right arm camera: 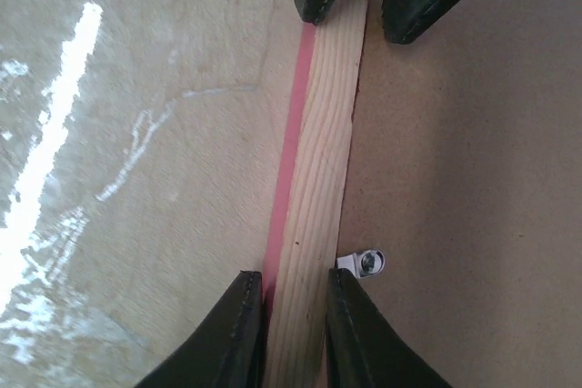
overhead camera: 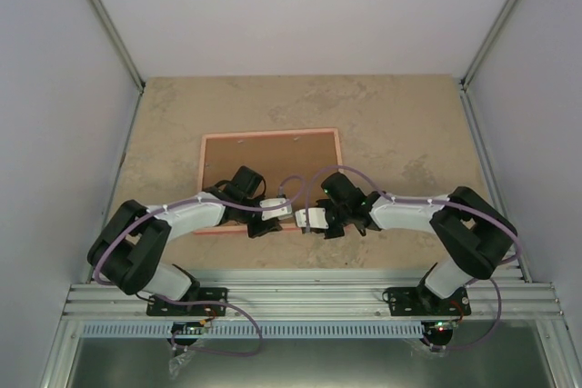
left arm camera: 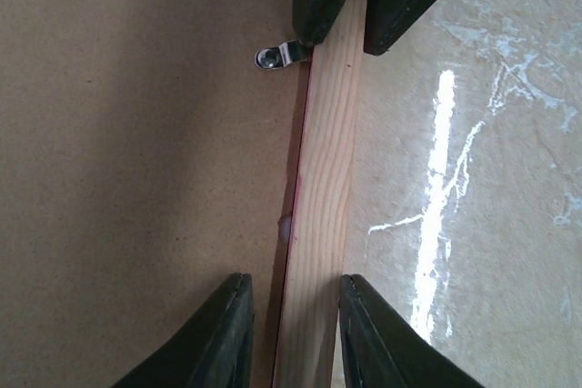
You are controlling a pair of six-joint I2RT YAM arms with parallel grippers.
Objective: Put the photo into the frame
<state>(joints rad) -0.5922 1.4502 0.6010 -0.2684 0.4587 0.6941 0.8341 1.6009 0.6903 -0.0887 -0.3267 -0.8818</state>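
Frame (overhead camera: 336, 161) lies face down mid-desk (overhead camera: 400, 124), backing board (overhead camera: 273, 156) in. The photo is hidden, so loading looks done but unconfirmed. At the six o'clock rail, right hand (right arm camera: 291, 279) pinches the wood. Left hand (left arm camera: 296, 288) straddles it, and I can't tell whether it grips.

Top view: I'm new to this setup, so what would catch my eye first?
A pink frame lying face down at centre, its brown backing board up. The left gripper and right gripper meet at its near rail, each straddling the bare wood. A small metal clip sits beside it.
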